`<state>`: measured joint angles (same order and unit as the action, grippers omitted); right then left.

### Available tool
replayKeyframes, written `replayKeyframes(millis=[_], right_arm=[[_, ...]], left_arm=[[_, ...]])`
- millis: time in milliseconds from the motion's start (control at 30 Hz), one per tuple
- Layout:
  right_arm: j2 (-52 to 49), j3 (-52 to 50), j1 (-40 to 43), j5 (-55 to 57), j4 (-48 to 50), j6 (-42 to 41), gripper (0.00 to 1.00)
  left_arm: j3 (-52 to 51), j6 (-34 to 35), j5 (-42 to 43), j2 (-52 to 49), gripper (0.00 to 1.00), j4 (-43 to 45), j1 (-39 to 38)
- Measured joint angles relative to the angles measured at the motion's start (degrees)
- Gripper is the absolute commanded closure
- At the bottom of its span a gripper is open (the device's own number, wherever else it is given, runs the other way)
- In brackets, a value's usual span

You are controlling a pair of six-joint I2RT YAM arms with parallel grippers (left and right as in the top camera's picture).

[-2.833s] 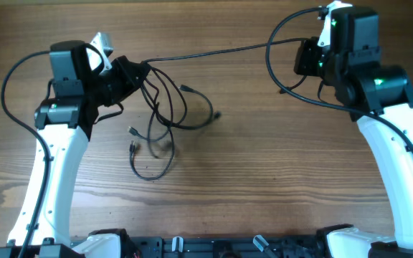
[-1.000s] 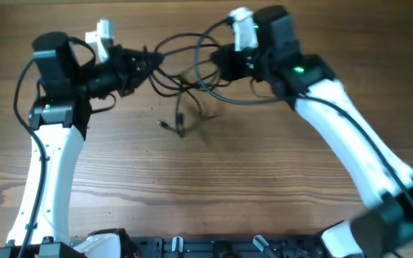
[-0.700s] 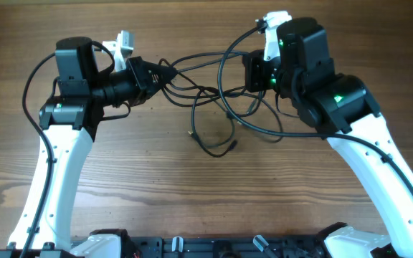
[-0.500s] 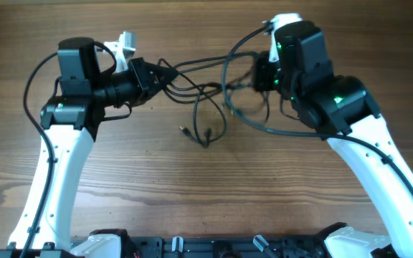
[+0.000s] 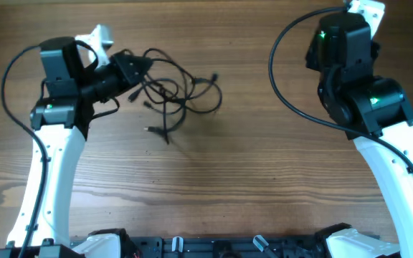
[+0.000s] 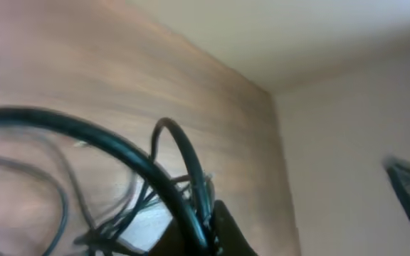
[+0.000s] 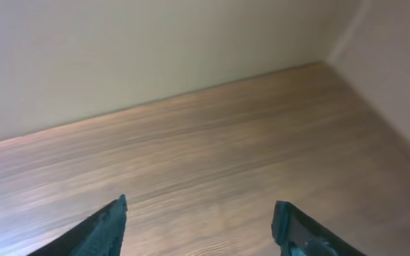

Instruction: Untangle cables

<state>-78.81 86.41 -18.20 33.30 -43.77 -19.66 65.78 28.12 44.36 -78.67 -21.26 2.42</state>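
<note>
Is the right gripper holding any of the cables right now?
No. The right wrist view shows the right gripper open, with only bare wooden table between its fingers.

The cables (image 5: 176, 93) hang in a loose tangle above the surface (image 5: 228, 179), their left end at the tip of the left gripper (image 5: 140, 69). The right arm (image 5: 375, 107) stands well apart.

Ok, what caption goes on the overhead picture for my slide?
Left gripper holds tangled thin black cables over a brown wooden table; right arm stands apart.
</note>
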Motion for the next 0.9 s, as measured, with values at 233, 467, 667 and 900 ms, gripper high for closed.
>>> replayKeyframes(millis=[233,467,667,900], right_arm=[[0.00,0.00,0.00,-6.32,0.07,-0.02,0.24],[0.00,0.00,0.00,-8.96,-0.61,-0.02,0.22],[0.00,0.00,0.00,-10.43,-0.79,-0.02,0.21],[-0.20,0.00,0.02,-15.54,-0.70,-0.02,0.21]], left_arm=[[0.00,-6.45,-0.57,-0.46,0.00,0.11,-13.42],[-0.02,-7.10,-17.35,-4.37,0.02,-4.98,-20.76],[6.99,-9.11,-21.18,-4.37,0.45,-13.11,-19.54],[14.82,-9.79,-22.73,-4.39,0.96,-10.60,-18.97]])
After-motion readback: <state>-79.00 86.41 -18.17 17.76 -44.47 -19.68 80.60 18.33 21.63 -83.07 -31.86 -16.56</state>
